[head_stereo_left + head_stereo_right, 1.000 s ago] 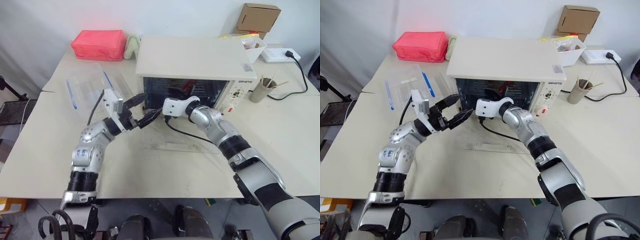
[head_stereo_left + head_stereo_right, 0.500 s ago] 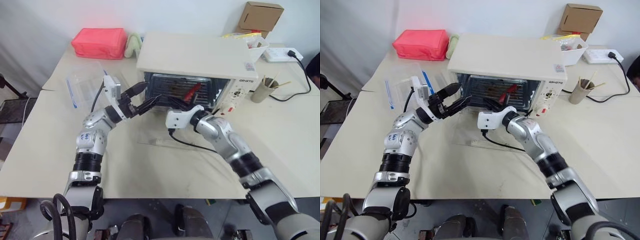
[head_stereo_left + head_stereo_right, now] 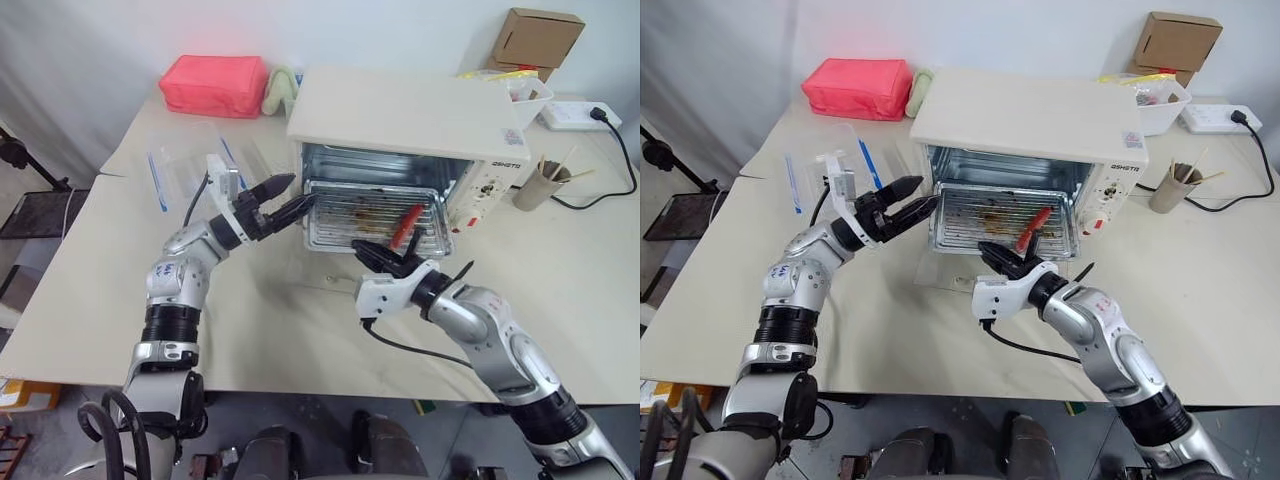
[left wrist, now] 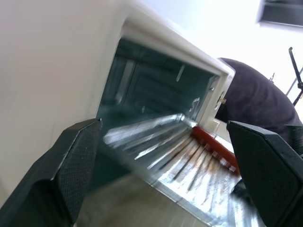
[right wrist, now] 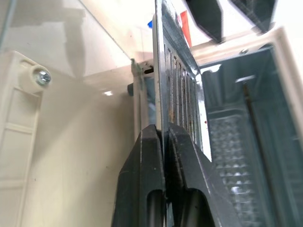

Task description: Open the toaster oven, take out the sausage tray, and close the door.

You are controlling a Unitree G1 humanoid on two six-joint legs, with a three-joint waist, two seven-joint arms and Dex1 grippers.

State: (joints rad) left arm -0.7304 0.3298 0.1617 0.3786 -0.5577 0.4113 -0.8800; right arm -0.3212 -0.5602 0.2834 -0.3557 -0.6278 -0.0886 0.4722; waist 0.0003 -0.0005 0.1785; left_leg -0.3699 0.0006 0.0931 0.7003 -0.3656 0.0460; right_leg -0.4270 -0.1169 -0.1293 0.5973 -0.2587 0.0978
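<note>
At nine o'clock, the left gripper (image 3: 283, 197) hangs wide open by the left front corner of the toaster oven (image 3: 408, 120), holding nothing. At centre, the sausage tray (image 3: 370, 218), its red sausage (image 3: 405, 224) lying at about three o'clock on it, juts half out of the cavity above the lowered glass door (image 3: 950, 270). At five o'clock, the right gripper (image 3: 377, 256) is clamped on the tray's front lip. A clean pull likely means drawing straight and level, so the tray clears the opening without tipping the sausage off; the free gripper could steady the left edge.
</note>
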